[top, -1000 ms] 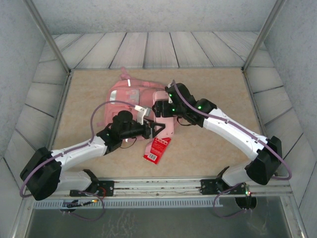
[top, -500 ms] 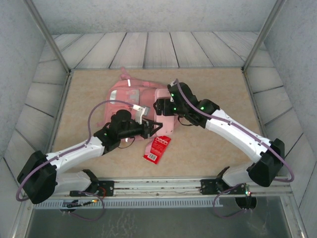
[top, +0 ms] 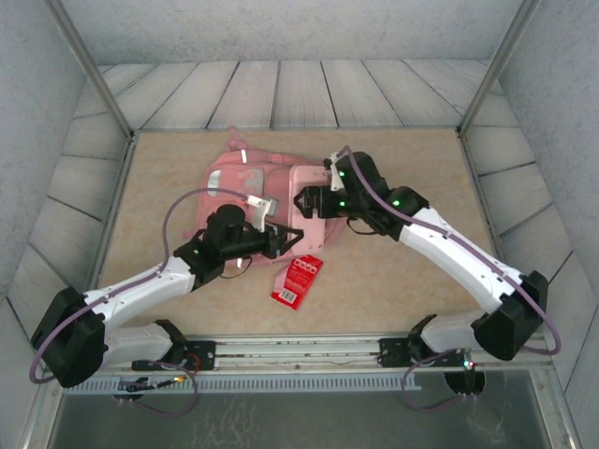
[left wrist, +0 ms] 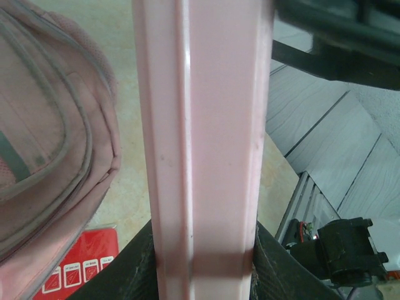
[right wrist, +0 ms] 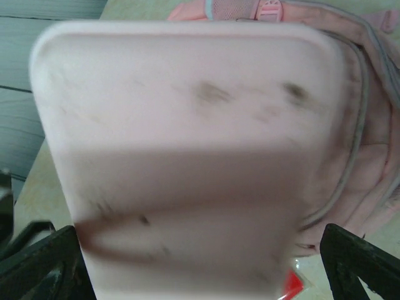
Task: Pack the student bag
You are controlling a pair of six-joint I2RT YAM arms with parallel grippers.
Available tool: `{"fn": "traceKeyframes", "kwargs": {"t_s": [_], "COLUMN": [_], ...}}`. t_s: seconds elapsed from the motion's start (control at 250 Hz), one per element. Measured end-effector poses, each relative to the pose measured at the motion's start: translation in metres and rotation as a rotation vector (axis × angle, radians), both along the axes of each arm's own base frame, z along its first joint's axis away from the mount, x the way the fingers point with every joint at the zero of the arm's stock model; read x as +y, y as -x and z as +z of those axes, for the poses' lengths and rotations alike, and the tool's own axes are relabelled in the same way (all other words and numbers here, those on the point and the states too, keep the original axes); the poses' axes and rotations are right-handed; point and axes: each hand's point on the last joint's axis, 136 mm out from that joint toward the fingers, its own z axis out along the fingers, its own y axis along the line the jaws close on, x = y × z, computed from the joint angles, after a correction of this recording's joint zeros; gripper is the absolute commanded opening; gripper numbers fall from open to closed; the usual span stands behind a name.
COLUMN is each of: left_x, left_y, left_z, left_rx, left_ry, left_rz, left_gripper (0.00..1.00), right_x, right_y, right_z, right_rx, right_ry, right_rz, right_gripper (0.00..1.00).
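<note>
My left pincer point(top: 283, 241) is clamped on the flat pink pencil case point(left wrist: 200, 125), held edge-on with one dark finger point(left wrist: 128, 269) against each face. My right pincer point(top: 301, 200) stands wide open. Its fingers point(right wrist: 362, 262) straddle the case's broad, scuffed face, and a gap shows on one side. The student bag point(top: 245, 180) lies flat on the tan table point(top: 412, 281), just behind the case, between my two wrists. A red packet point(top: 298, 279) lies on the table at the bag's near edge. I cannot tell whether the packet touches the bag.
</note>
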Motion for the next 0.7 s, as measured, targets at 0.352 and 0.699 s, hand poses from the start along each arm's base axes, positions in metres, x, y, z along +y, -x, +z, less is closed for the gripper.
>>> {"fn": "traceKeyframes", "kwargs": {"t_s": [0.352, 0.699], "left_x": [0.014, 0.006], "left_y": [-0.009, 0.02], "left_z": [0.019, 0.083], "left_rx": [0.018, -0.05], "left_ry": [0.065, 0.241], "left_rz": [-0.028, -0.231], "left_gripper": [0.23, 0.24], "right_x": [-0.028, -0.005], "right_y": [0.035, 0.045], "right_z": [0.016, 0.045], "right_rx": [-0.032, -0.135], "right_ry": [-0.238, -0.593], "right_rz": [0.197, 0.434], "right_gripper": [0.91, 0.79]}}
